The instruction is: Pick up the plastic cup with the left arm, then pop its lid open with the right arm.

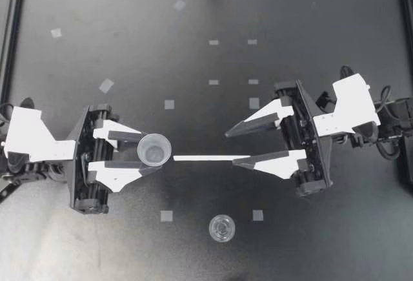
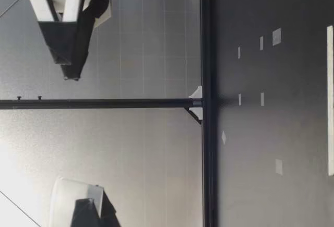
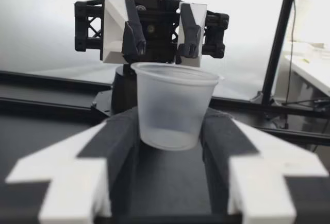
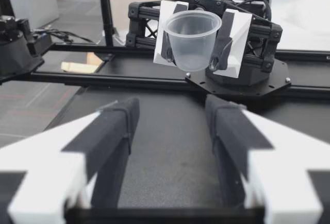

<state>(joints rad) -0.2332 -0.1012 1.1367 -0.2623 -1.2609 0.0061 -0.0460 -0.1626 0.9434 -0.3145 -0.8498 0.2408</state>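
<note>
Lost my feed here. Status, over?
Left gripper shut on clear cup, upright, off the table. Right gripper open, empty, facing it. White strip on the table between them; clear round piece lies apart.

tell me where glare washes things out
Top view: pale sheen on the table beside the left gripper, none by the right gripper. Low view: a bright glow washes the wall near the cup. Left wrist view: white backdrop behind the right gripper.
</note>
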